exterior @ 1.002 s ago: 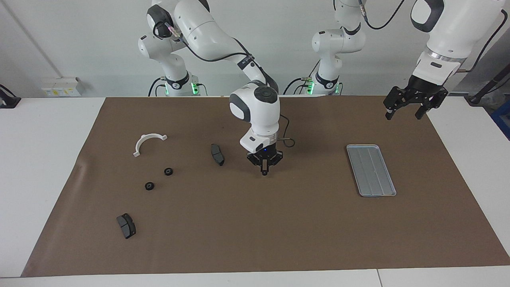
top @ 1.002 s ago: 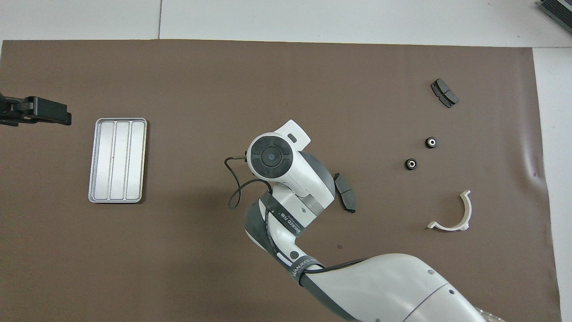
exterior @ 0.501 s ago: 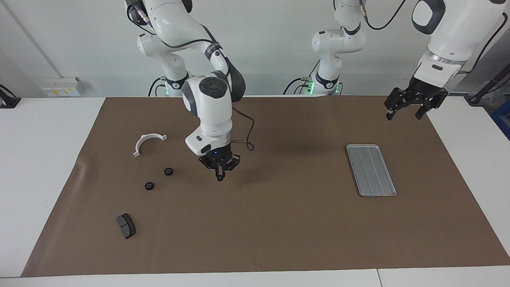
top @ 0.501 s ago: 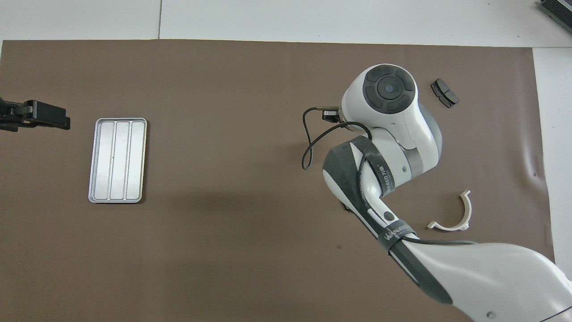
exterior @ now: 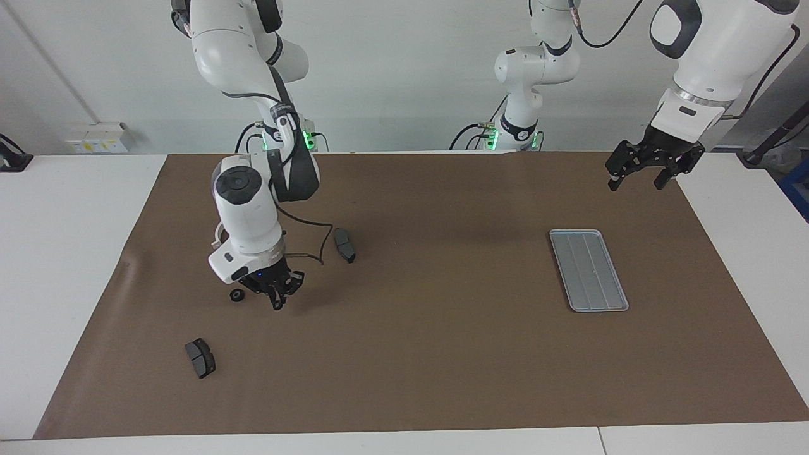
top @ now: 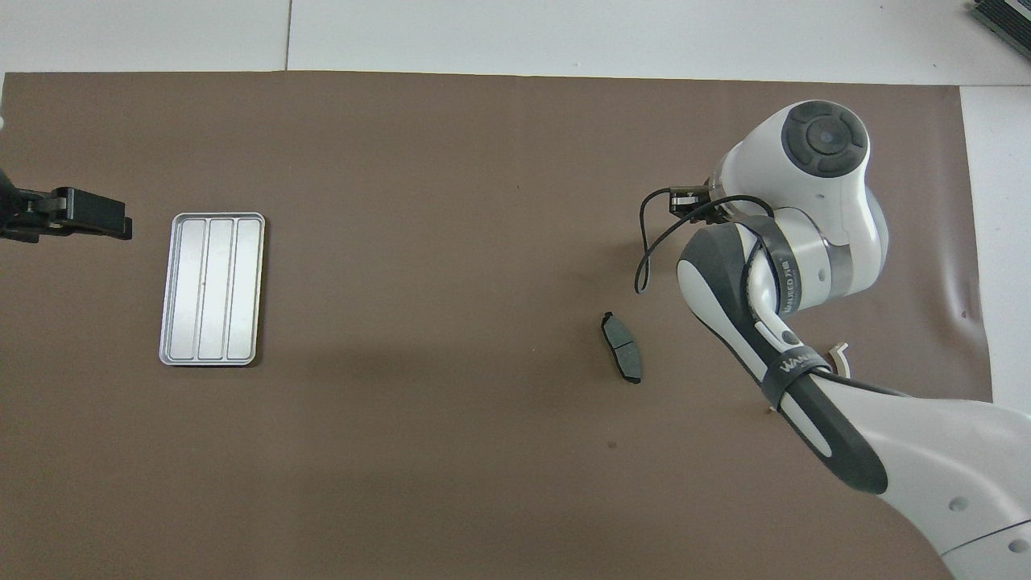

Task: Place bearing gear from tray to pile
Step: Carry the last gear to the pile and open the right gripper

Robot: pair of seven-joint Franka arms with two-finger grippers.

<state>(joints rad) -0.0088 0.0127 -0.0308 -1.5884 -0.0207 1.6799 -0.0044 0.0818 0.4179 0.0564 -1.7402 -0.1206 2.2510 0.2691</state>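
The silver-grey tray [exterior: 588, 270] lies empty toward the left arm's end of the brown mat; it also shows in the overhead view [top: 212, 288]. One black disc of the pile [exterior: 237, 295] lies toward the right arm's end; the other is hidden by the right arm. My right gripper [exterior: 276, 303] hangs low over the mat just beside that disc, its fingers together on a small dark part, the bearing gear. In the overhead view the right arm covers the pile. My left gripper [exterior: 635, 182] waits open and raised near the mat's corner by the left arm's base.
A dark grey curved pad [exterior: 344, 244] lies mid-mat, also in the overhead view [top: 622, 358]. A second pad [exterior: 200, 357] lies farther from the robots than the pile. The tip of a white half-ring bracket [top: 838, 352] shows beside the right arm.
My right gripper has swept from mid-mat toward the right arm's end and risen a little beside the pile, still shut. One pile disc is now hidden. The left gripper has barely moved.
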